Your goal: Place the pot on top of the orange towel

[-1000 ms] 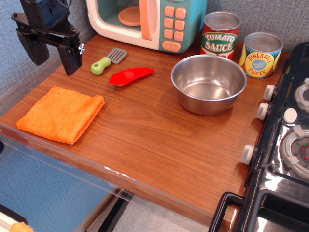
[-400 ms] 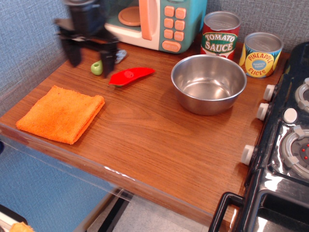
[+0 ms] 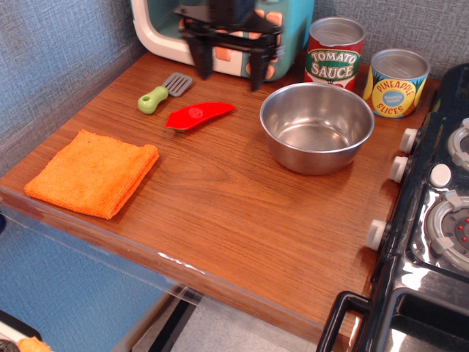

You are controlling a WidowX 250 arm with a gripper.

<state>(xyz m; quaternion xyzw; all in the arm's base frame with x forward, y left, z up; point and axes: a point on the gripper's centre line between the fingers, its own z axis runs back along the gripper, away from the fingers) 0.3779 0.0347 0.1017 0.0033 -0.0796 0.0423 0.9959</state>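
Note:
The shiny steel pot (image 3: 316,126) stands empty on the wooden counter at the right, in front of two cans. The orange towel (image 3: 93,172) lies folded at the front left corner. My gripper (image 3: 229,72) is blurred by motion, high at the back, in front of the toy microwave and just left of the pot. Its two dark fingers (image 3: 202,62) hang down spread apart, with nothing between them.
A toy microwave (image 3: 220,33) stands at the back. A tomato sauce can (image 3: 334,53) and a pineapple can (image 3: 396,82) sit behind the pot. A green-handled spatula (image 3: 163,92) and a red scraper (image 3: 198,115) lie at the back left. A black stove (image 3: 432,220) borders the right.
My gripper has swept from the far left back corner rightwards, past the spatula, to in front of the microwave near the pot. Nothing on the counter has moved.

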